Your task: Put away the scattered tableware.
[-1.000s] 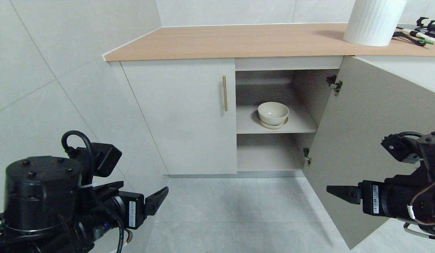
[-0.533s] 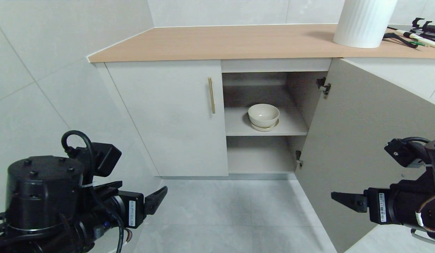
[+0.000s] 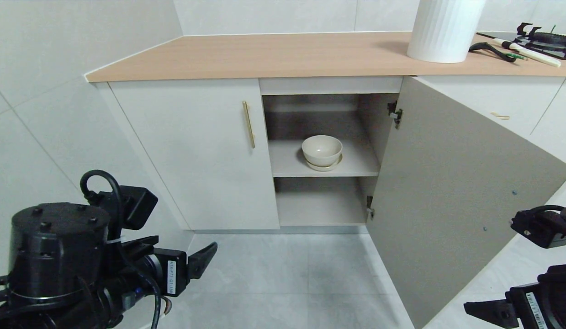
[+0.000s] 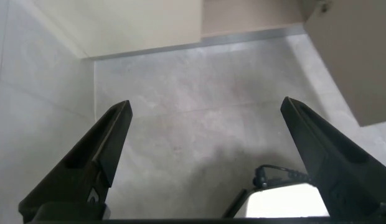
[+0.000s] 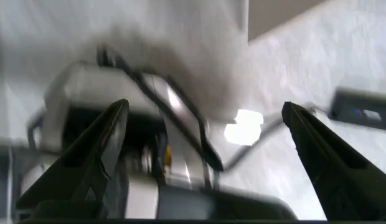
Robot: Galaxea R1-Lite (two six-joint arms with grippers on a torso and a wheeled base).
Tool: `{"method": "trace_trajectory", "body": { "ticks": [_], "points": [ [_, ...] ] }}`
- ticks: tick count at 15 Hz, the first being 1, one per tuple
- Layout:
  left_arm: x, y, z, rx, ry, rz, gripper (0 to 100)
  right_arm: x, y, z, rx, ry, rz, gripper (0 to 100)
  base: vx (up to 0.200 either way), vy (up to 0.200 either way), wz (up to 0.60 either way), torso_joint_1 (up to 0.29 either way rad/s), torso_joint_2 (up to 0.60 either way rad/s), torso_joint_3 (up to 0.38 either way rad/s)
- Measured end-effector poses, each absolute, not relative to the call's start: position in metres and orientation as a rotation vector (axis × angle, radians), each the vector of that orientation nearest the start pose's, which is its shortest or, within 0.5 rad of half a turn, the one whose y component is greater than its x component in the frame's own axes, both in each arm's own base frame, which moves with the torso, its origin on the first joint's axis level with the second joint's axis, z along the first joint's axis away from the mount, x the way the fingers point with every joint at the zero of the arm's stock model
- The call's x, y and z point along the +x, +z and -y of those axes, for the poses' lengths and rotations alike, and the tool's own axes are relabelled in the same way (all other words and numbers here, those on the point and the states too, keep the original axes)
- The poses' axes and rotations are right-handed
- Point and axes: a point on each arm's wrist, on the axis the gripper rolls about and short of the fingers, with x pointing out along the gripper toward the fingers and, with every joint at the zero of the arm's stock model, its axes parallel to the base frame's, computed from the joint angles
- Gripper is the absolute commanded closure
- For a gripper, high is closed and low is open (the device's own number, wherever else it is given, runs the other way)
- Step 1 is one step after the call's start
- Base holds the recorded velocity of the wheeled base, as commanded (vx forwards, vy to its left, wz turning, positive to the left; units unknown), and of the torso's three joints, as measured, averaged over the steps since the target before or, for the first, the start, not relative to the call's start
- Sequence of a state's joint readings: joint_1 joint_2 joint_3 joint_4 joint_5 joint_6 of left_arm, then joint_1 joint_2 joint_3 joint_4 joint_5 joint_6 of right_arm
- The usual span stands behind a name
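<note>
A beige bowl (image 3: 322, 150) sits on a small plate (image 3: 325, 166) on the upper shelf (image 3: 356, 164) of the open cabinet. My left gripper (image 3: 203, 260) hangs low at the left, well short of the cabinet. Seen from the left wrist, the left gripper (image 4: 205, 112) is open over the bare floor, holding nothing. My right gripper (image 3: 481, 310) is low at the right, in front of the open cabinet door (image 3: 447, 192). The right wrist view shows the right gripper (image 5: 205, 112) open and empty.
The left cabinet door (image 3: 191, 151) is shut, with a gold handle (image 3: 249, 124). The wooden countertop (image 3: 264, 55) carries a white ribbed container (image 3: 445, 29) and some utensils (image 3: 515, 48). The lower shelf (image 3: 319, 208) is bare. Grey tiled floor (image 3: 287, 274) lies between the grippers.
The head camera has turned, so the cabinet sits further left in the picture. My right gripper has dropped lower and to the right. The left arm has shifted at about the same height.
</note>
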State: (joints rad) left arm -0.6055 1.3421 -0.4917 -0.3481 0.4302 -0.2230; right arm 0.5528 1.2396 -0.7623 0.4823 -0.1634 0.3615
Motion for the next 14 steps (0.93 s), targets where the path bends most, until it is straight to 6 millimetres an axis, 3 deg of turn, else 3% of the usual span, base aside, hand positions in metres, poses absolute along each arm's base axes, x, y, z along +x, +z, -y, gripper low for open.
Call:
{"method": "trace_trajectory", "body": {
  "ticks": [5, 9, 14],
  "points": [
    [0.164, 0.162, 0.102, 0.03, -0.121, -0.454, 0, 0.126, 0.21, -0.063, 0.014, 0.152, -0.891, 0, 0.0, 0.0, 0.0, 0.0, 0.0, 0.0],
    [0.164, 0.162, 0.102, 0.031, -0.123, -0.455, 0, 0.113, 0.238, -0.037, 0.031, 0.074, -0.772, 0, 0.0, 0.0, 0.0, 0.0, 0.0, 0.0],
    [0.164, 0.161, 0.102, 0.031, -0.123, -0.456, 0, 0.11, 0.251, -0.011, 0.016, -0.087, -0.705, 0, 0.0, 0.0, 0.0, 0.0, 0.0, 0.0]
  ]
}}
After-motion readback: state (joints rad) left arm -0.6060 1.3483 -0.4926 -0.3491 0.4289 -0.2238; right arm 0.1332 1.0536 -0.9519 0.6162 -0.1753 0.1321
